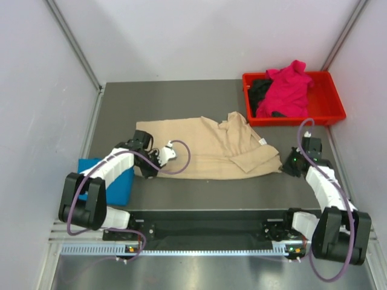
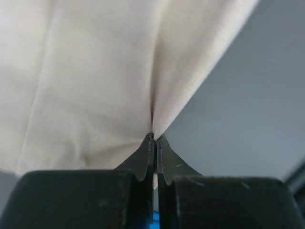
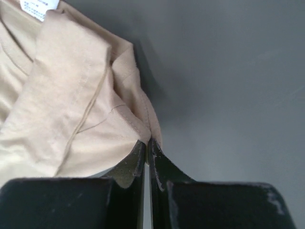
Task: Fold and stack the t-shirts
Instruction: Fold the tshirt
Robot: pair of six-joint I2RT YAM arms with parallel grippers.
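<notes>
Slippage looks the likeliest trouble. Each tool grips only a thin edge of the beige-tan t-shirt (image 1: pixel 205 151), so a quick or uneven lift could pull the cloth free on 1 side and leave the fold skewed. The shirt is also rumpled, with a sleeve doubled over near the collar label (image 3: pixel 40 7). I judge that folding it as it lies would trap those creases. If the 2 arms draw too far apart, the cloth may go taut and slide out of a pinch.

The left tool (image 2: pixel 155 136) has its jaws pressed together on a pleat of cloth at the shirt's left end. The right tool (image 3: pixel 147 140) is likewise clamped on a bunched corner at the right end. The shirt lies spread across the middle of the worktop (image 1: pixel 242 193). A bright blue rectangular object (image 1: pixel 121 184) sits beside the left arm. The magenta-pink t-shirt (image 1: pixel 287 90) and black t-shirt (image 1: pixel 260 90) lie heaped in the red tray (image 1: pixel 302 120).
</notes>
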